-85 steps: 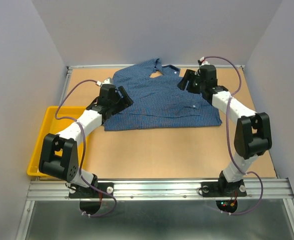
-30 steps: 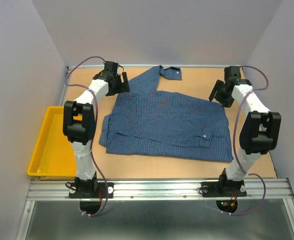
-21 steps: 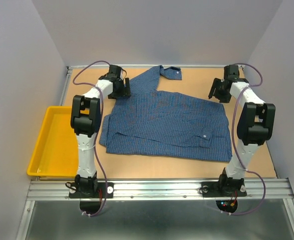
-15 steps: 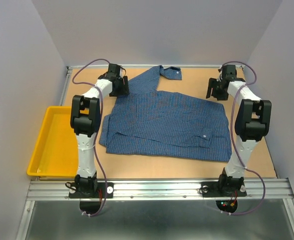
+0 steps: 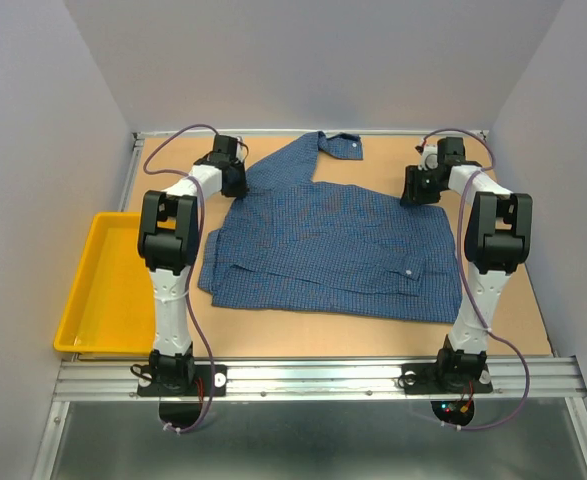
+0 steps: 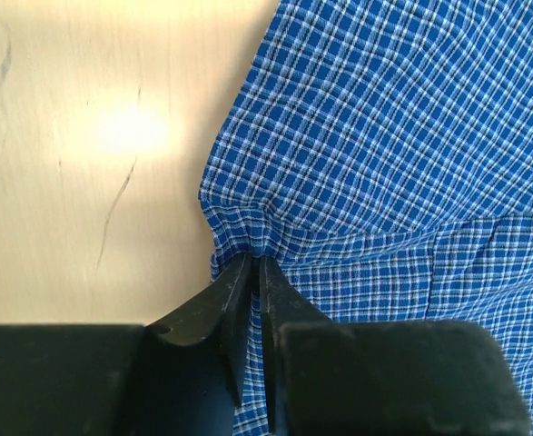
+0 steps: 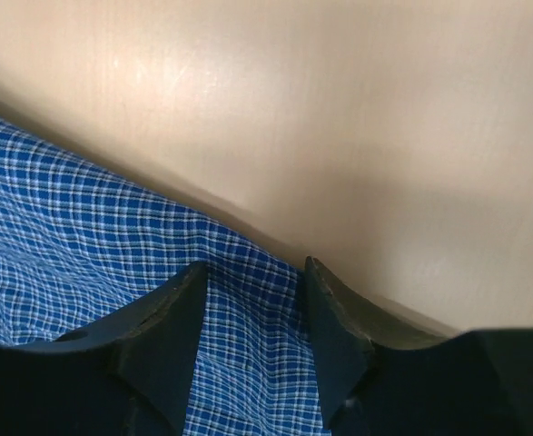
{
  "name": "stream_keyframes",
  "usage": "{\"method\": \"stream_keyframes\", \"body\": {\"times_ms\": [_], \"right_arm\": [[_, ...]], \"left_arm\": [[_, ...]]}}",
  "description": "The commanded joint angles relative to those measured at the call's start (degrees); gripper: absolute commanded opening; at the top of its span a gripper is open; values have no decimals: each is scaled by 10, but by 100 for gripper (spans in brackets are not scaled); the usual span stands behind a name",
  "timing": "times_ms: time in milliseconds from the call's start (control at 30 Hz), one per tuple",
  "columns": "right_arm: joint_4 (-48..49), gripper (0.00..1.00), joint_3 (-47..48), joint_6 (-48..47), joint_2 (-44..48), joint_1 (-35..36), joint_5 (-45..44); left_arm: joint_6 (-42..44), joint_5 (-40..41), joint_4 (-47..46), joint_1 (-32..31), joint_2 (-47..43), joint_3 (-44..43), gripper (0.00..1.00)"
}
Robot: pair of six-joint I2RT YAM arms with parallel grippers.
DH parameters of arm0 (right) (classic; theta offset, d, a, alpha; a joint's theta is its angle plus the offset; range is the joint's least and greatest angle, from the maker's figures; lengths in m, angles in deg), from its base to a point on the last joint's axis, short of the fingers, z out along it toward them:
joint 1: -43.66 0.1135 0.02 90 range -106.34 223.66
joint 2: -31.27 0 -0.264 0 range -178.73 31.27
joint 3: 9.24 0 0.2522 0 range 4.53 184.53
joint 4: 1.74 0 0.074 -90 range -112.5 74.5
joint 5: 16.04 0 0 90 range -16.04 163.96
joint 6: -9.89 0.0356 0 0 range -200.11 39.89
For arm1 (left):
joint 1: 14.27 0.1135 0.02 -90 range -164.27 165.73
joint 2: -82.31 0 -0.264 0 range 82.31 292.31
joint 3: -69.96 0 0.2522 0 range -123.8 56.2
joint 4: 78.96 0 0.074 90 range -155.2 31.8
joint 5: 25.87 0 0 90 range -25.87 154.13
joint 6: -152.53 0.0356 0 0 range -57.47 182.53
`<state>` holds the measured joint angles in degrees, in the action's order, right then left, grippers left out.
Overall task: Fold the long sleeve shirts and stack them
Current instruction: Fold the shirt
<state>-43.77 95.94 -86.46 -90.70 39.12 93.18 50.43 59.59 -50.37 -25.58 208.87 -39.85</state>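
Biggest thing in the top view is the tan wooden table, and most of the middle of it is taken up by the blue checked shirt. It's lying flat-ish and partly folded, with a long folded band across its lower half. One sleeve runs off toward 12 o'clock.

On the table, along its edge at 9 o'clock, there's a yellow tray, well apart from the shirt.

The left arm stands tall and reaches out to the shirt's 10 o'clock corner. The right arm does the mirror version, reaching the 2 o'clock corner.

Left gripper: from its wrist cam the two black fingers are pressed together right on the shirt's edge. A little bunch of checked fabric is puckered up between the tips, so it's pinching the cloth, with bare table beside it at 9 o'clock.

Right gripper: its fingers are spread. The wrist cam shows the shirt's edge running between the two tips, with bare table past it at 12 o'clock. Can't tell if the tips are touching the cloth.

Small stuff: the sleeve's cuff sits at the far edge at 12 o'clock, and there's a white button on the folded band around 4 o'clock.
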Motion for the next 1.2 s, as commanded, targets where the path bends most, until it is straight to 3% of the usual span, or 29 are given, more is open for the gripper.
{"method": "stream_keyframes", "body": {"times_ms": [0, 33, 100, 267, 500, 600, 633, 700, 767, 800, 833, 967, 1167], "right_arm": [[13, 37, 5, -19, 5, -1, 42], [13, 11, 0, -17, 19, 0, 42], [13, 1, -8, -16, 53, 1, 33], [16, 1, -65, -2, 150, 18, -18], [31, 2, -205, 39, 283, 143, -180], [30, 9, -294, 96, 311, 196, -201], [30, 16, -334, 105, 326, 222, -197], [24, 22, -369, 129, 338, 249, -165], [8, 33, -399, 155, 359, 262, -70], [2, 33, -403, 163, 370, 262, -69], [-4, 42, -403, 168, 384, 262, -60], [-39, 55, -344, 187, 447, 262, -125], [-89, 58, -212, 187, 424, 233, -217]], "left_arm": [[2, 1, 22, 5, -37, 37, 20], [1, -3, 18, 5, -44, 48, 20], [-3, -3, 16, 5, -47, 53, 20], [-6, 9, 21, 5, -54, 53, 19], [-21, 4, 20, 7, -80, 70, 19], [-22, 8, 14, 7, -91, 80, 19], [-23, 8, 14, 7, -94, 81, 19], [-24, 8, 13, 7, -95, 82, 19], [-24, 7, 13, 7, -100, 90, 19], [-23, 7, 13, 7, -100, 90, 19], [-22, 9, 13, 8, -104, 95, 19], [-21, 10, 11, 9, -110, 103, 19], [-21, 9, 7, 9, -113, 108, 19]]}}
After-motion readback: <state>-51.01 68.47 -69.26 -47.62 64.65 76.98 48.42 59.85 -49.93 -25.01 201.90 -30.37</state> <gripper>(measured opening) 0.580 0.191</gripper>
